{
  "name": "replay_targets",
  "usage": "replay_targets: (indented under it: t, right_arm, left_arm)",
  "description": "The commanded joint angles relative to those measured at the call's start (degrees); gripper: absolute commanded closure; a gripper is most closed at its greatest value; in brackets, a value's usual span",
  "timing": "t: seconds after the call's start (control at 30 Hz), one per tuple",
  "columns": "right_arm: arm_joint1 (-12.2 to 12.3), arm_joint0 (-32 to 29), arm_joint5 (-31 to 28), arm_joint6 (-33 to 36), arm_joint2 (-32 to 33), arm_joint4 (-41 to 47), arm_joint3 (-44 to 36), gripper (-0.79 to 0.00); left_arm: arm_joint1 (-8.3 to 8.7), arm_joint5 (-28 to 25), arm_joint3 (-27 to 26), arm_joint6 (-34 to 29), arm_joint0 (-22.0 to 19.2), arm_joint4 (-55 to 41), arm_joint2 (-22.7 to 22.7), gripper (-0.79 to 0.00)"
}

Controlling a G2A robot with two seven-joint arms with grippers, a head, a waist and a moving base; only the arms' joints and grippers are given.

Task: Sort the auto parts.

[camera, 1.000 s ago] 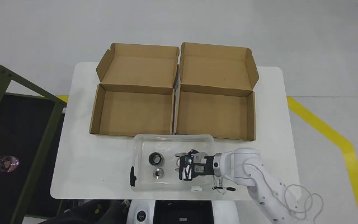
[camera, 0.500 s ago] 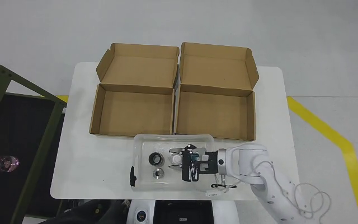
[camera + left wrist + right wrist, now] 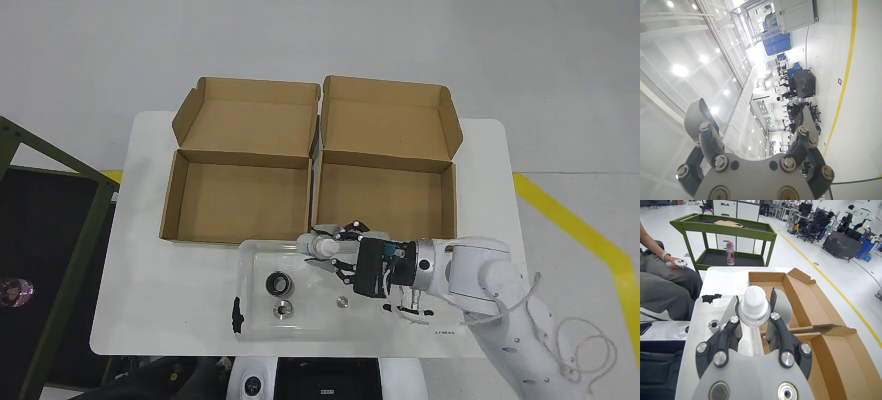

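My right gripper [image 3: 328, 248] is shut on a white bulb-shaped part [image 3: 316, 244] with a clear collar, held above the far rim of the clear tray [image 3: 246, 262]. The right wrist view has the part [image 3: 754, 298] clamped between the fingers [image 3: 779, 306], with the cardboard boxes off to the right. In the tray lie a dark ring [image 3: 277, 285], a silver cylinder [image 3: 284, 308] and a small silver piece [image 3: 342, 299]. My left gripper [image 3: 751, 111] points out across the hall, open and empty.
Two open cardboard boxes stand side by side behind the tray, the left box [image 3: 240, 200] and the right box [image 3: 385, 205], both with flaps raised at the back. A black scrap [image 3: 237, 315] sits at the tray's left edge. A green cart [image 3: 40, 200] stands left of the table.
The right gripper has risen out of the tray with the white part. A small silver piece now shows where it was.
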Motion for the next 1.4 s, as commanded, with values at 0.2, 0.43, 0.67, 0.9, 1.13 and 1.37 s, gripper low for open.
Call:
replay_targets:
  t: [0.2,0.43,0.67,0.9,1.13,1.37]
  right_arm:
    - [0.2,1.0,2.2,-2.7,2.8,1.1,1.3,0.000]
    - [0.3,2.4,4.8,-3.4,4.4,2.9,5.2,0.000]
    - [0.0,5.4,7.6,-2.3,3.3,3.4,10.6,0.000]
    - [-0.7,9.9,11.2,1.0,0.3,3.3,18.5,0.000]
    - [-1.7,14.9,12.4,2.4,-3.1,4.7,26.0,0.000]
    - [-2.8,18.8,13.7,2.8,-6.7,5.2,31.6,0.000]
  left_arm:
    - [0.00,0.0,0.0,0.0,0.0,0.0,0.0,-0.785]
    - [0.00,0.0,0.0,0.0,0.0,0.0,0.0,-0.785]
    - [0.00,0.0,0.0,0.0,0.0,0.0,0.0,-0.785]
    - [0.00,0.0,0.0,0.0,0.0,0.0,0.0,-0.785]
    - [0.00,0.0,0.0,0.0,0.0,0.0,0.0,-0.785]
    - [0.00,0.0,0.0,0.0,0.0,0.0,0.0,-0.785]
